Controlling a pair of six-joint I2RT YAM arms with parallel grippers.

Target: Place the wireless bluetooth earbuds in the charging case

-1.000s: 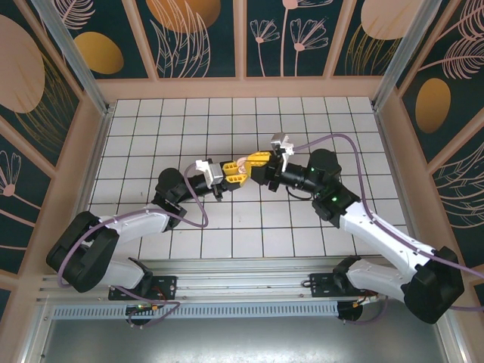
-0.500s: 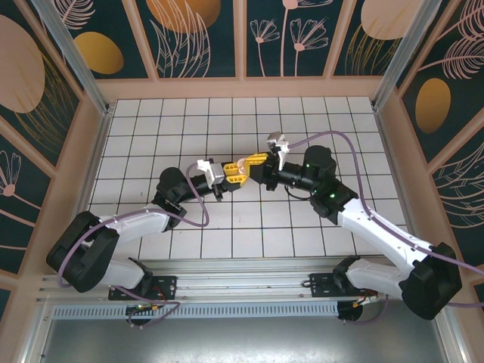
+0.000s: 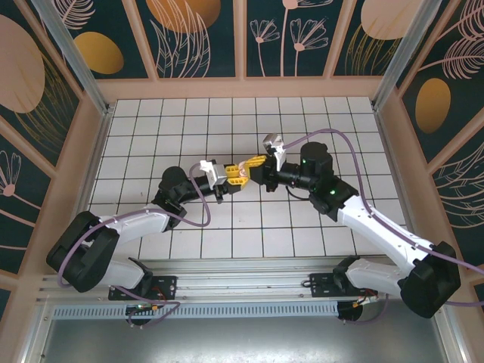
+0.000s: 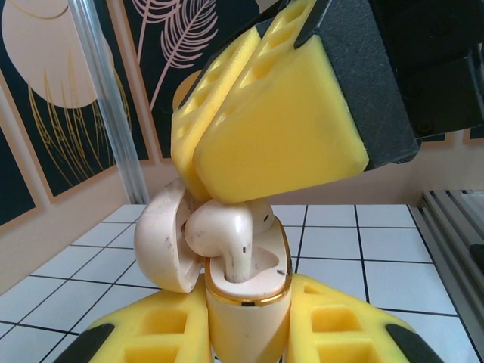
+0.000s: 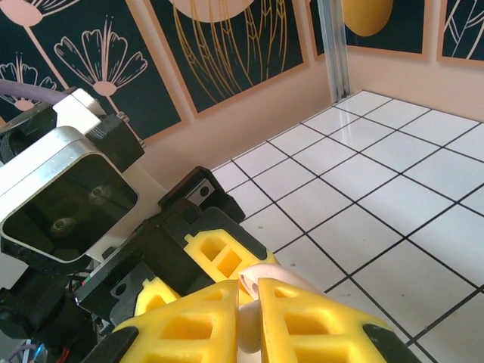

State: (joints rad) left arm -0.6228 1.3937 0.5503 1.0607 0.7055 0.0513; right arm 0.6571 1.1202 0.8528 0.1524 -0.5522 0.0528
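No text, label, brand, number or sign can be read; none is made out on the charging case (image 4: 249, 318) or the earbud (image 4: 223, 231).

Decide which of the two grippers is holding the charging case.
The left gripper: its fingers clamp the open charging case from both sides. The right gripper instead pinches an earbud above it.

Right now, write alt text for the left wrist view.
A tiny pale pink-white earbud, pinched in the yellow-fingered right end effector, sits stem-down in an open pale pink plastic clamshell charging case. The left end effector grips that case.
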